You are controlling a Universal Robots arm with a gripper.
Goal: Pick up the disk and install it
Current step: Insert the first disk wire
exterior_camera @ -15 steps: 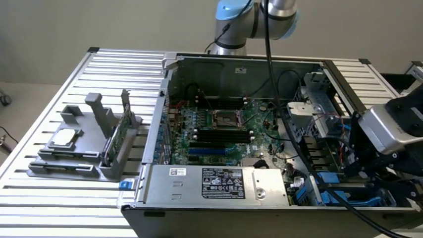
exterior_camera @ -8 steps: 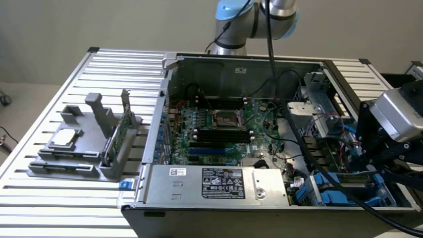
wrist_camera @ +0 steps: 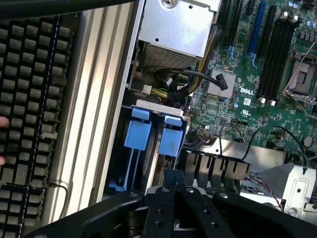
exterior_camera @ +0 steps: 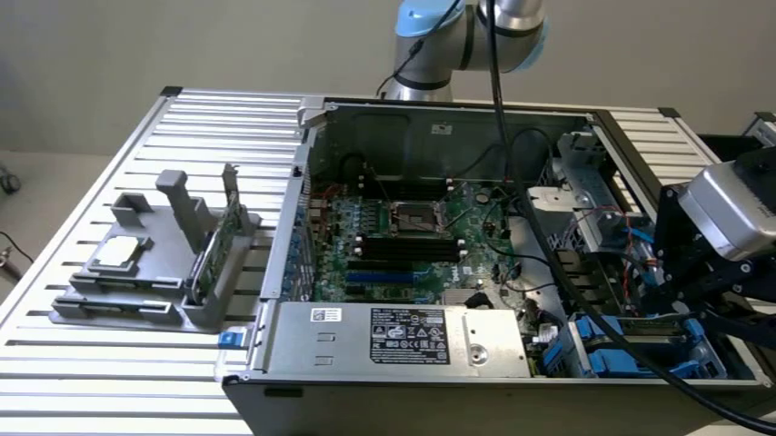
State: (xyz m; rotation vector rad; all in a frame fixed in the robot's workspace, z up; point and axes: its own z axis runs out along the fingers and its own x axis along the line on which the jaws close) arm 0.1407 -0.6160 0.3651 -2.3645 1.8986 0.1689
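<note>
The open computer case (exterior_camera: 437, 127) takes up the slatted desk (exterior_camera: 218, 118) from its middle to its near edge, with the drive bay (exterior_camera: 602, 350) in the case's near corner on the exterior view's right. The disk (wrist_camera: 171, 143) sits in that bay, its blue rails showing just beside a second blue carrier (wrist_camera: 137, 134). The tool (wrist_camera: 173, 174) hangs close over it, fingers pressed together on nothing. Seating seems to be the step in hand, which calls for pushing squarely along the rails and keeping off the black cables (wrist_camera: 188, 82).

The disk (wrist_camera: 138, 133) is largely hidden inside its bay, behind blue rails. The arm (exterior_camera: 728, 213) is cut off at the exterior view's right edge. The claw (wrist_camera: 173, 174) and a keyboard (wrist_camera: 29, 99) are cropped in the wrist view. Print on the power supply label (exterior_camera: 410, 334) cannot be read.
</note>
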